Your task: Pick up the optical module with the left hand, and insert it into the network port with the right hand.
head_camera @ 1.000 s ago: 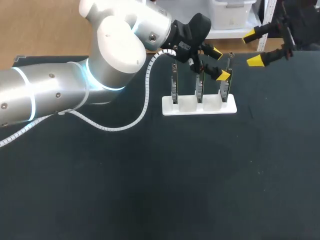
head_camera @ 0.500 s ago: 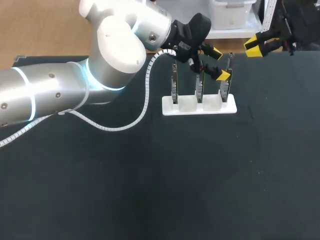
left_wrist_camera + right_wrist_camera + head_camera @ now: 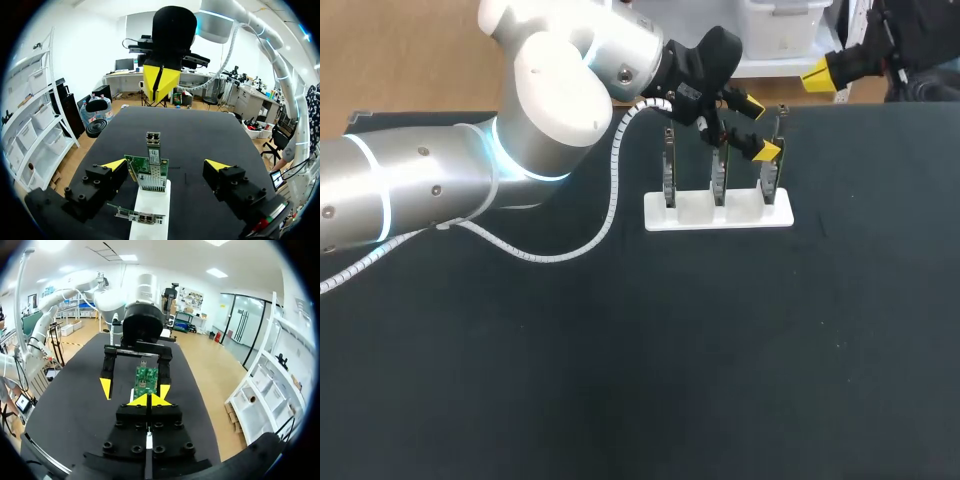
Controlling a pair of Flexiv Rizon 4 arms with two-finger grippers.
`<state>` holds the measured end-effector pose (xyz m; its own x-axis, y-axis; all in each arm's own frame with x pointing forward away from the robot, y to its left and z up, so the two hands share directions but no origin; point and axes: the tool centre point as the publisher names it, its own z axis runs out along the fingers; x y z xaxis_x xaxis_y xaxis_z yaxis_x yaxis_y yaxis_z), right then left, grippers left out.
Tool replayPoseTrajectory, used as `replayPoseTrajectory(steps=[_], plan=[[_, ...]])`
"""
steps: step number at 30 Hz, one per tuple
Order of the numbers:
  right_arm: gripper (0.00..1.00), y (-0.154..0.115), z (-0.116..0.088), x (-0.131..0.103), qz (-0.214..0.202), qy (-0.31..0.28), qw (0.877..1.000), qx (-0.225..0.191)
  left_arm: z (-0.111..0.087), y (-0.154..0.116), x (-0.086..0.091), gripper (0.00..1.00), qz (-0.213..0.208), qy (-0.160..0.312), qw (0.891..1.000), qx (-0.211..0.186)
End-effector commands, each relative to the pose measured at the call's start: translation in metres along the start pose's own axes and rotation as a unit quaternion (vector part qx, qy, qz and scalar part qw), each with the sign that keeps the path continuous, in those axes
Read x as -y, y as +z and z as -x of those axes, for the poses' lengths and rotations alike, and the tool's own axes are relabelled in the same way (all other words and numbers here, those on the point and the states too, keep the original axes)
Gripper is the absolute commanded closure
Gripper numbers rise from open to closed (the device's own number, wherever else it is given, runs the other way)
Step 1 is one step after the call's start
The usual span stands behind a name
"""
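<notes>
Three upright circuit boards stand in a white stand (image 3: 718, 214) at the back of the black table. In the left wrist view a green board (image 3: 150, 170) carries a silver optical module (image 3: 153, 144) on its upper edge. My left gripper (image 3: 165, 165) is open, one finger on each side of that board and not touching it. In the head view the left gripper (image 3: 760, 127) hovers over the stand's right part. My right gripper (image 3: 822, 74) is shut and empty beyond the table's far edge. The right wrist view has it (image 3: 148, 400) facing the left gripper (image 3: 134, 388) and the board (image 3: 145, 380).
My bulky left arm (image 3: 470, 150) and its white cable (image 3: 610, 200) cross the back left of the black table (image 3: 650, 370). A second small board (image 3: 135, 216) stands upright in the stand's close end under the left gripper.
My right gripper has shut, its yellow tips coming together, and has drawn up and back past the table's far edge. The left arm and the boards have stayed still.
</notes>
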<state>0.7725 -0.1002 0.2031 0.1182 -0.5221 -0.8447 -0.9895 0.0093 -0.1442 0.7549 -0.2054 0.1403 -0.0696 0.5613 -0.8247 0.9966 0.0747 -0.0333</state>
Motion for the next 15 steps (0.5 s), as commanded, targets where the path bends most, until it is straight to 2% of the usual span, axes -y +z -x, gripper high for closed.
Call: replayPoseTrajectory(steps=[1, 15], plan=[[1.00, 0.005, 0.003, 0.003, 0.009, -0.003, 1.000, 0.000, 0.000, 0.000, -0.001, 0.00, -0.001, 0.000, 1.000, -0.001], [1.00, 0.019, 0.005, -0.003, 0.020, 0.004, 1.000, 0.010, 0.000, 0.000, -0.001, 0.00, -0.001, 0.000, 1.000, -0.001]])
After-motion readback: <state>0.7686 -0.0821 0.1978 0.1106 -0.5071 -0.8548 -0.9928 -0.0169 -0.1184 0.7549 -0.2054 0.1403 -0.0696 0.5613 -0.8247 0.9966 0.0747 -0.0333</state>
